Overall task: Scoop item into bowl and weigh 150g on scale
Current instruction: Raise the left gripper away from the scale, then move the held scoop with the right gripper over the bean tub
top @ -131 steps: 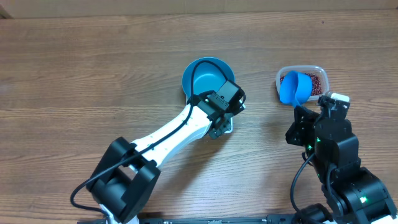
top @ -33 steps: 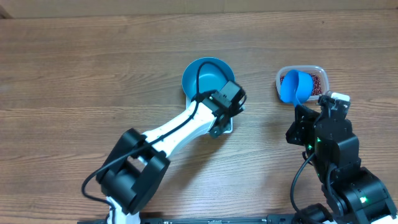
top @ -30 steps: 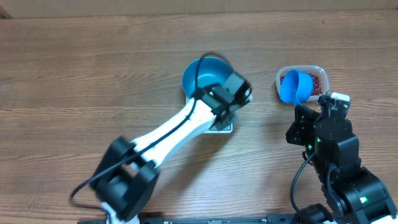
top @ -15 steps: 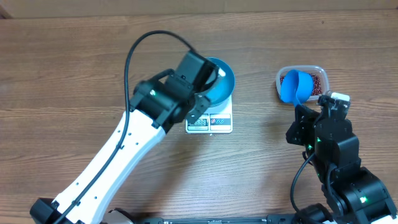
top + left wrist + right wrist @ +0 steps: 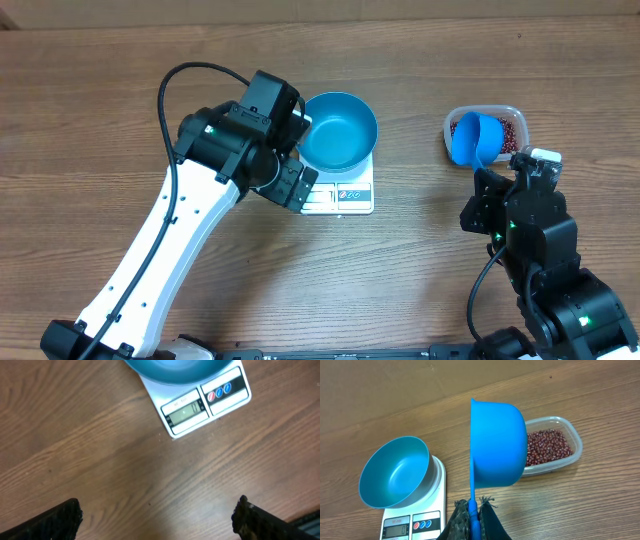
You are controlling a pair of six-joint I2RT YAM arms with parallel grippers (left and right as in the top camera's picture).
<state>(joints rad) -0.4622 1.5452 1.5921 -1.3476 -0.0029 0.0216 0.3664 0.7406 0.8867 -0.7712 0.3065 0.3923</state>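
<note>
Since half a second ago the left arm has swung off the bowl (image 5: 338,130), which sits empty on the scale (image 5: 352,197); the left gripper (image 5: 290,186) hangs beside it.

From the left wrist, the fingers (image 5: 60,517) stand wide apart over bare wood.

From the right wrist, the right gripper (image 5: 474,510) pinches the scoop (image 5: 497,445) by its handle, above the tub (image 5: 573,436) of beans (image 5: 547,445). Scooping can begin, I judge.

Glossy plastic bowl (image 5: 338,131), smooth plastic scale (image 5: 340,197), clear plastic tub (image 5: 555,464), wood-grain table (image 5: 120,90)

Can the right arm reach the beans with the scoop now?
Probably yes: the tub of beans is uncovered, the scoop in the right gripper hangs beside it, and the left arm is by the scale.
</note>
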